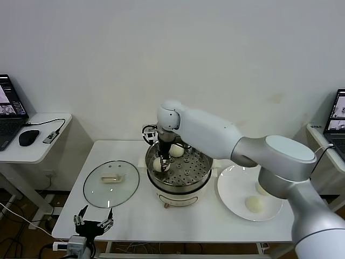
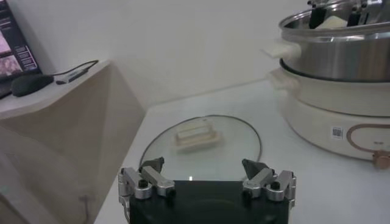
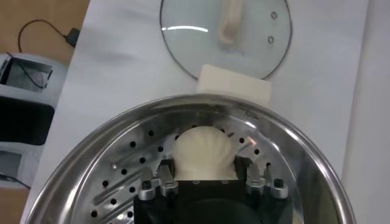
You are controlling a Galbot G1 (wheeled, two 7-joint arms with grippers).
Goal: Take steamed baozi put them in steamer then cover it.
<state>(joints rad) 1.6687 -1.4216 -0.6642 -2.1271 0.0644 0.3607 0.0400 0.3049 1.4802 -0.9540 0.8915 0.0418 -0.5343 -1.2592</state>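
Note:
The steel steamer stands mid-table on its cream base. My right gripper reaches down into it and is shut on a pale baozi, fingers on both sides, just above the perforated tray. A second baozi lies on the tray behind it. Two more baozi rest on the white plate to the right. The glass cover lies flat on the table left of the steamer. Near the front left table edge my left gripper hangs open and holds nothing; the cover is just ahead of it.
A side desk on the left carries a laptop, a mouse and a cable. Another laptop stands on a desk at the right. The steamer's cream side handle juts toward the cover. A wall runs behind the table.

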